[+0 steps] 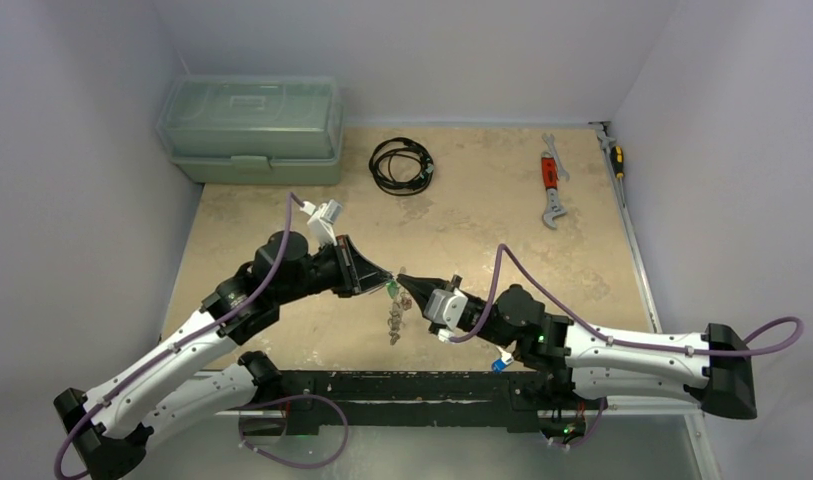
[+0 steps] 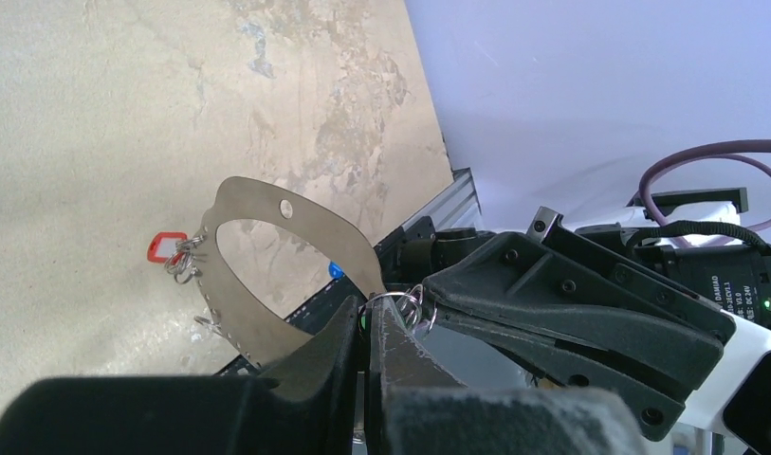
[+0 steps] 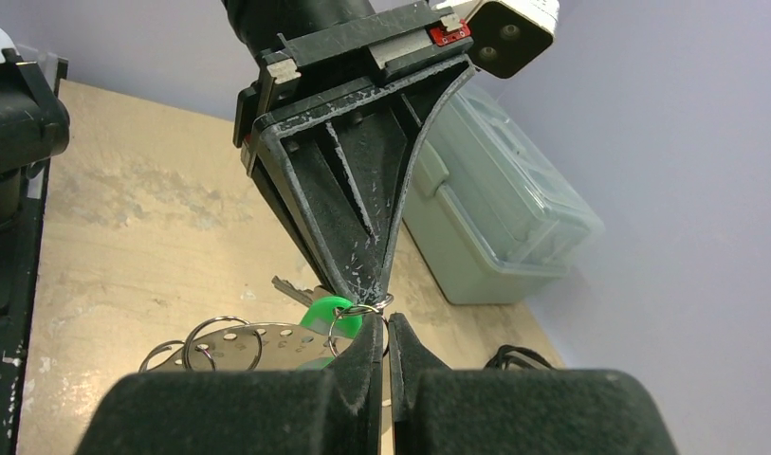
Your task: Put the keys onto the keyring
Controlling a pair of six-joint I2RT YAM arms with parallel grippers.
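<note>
Left fingers [image 2: 410,370] tight on keyring [image 2: 315,223]

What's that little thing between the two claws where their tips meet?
A small wire ring and a green-headed key sit right where the left gripper and right gripper meet tip to tip. The right wrist view shows it clearest.

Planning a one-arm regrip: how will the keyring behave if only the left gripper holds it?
Probably springy rather than floppy: the keyring is a thin flat band that holds its oval while the left gripper pinches one spot. Likely light, but the keys hanging along it should swing. Bare metal may slip.
</note>
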